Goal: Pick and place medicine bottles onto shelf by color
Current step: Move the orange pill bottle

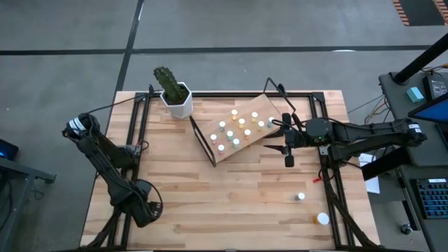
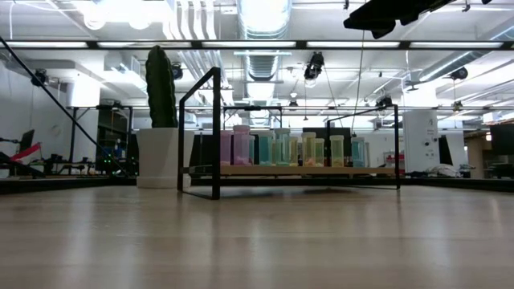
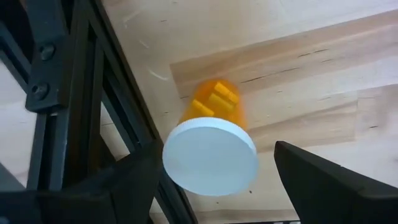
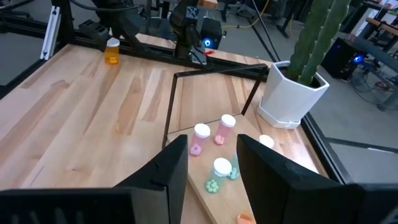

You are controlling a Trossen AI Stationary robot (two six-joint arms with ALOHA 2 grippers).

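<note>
Left tool, at the near left corner of the tabletop beside the black frame rail: fingers partly open, one on each side of an orange bottle with a white cap; a gap shows between the cap and each finger, so the tool stands around the bottle without gripping it. The bottle stands on the wood just beside the rail; the right wrist view shows it far off at the tabletop's edge. Right tool, at the right end of the shelf: fingers about half open with nothing between them, poised above the shelf's end; through the gap a green bottle with a white cap is seen, and beyond it two pink bottles. The shelf, a light-wood board on a black wire frame, lies askew at mid-tabletop and carries about a dozen bottles in rows; the low view shows them upright, pink, green and yellow. Two white-capped bottles stand apart on the near right of the tabletop. A cactus in a white pot stands at the far edge, just beside the shelf's left end.
</note>
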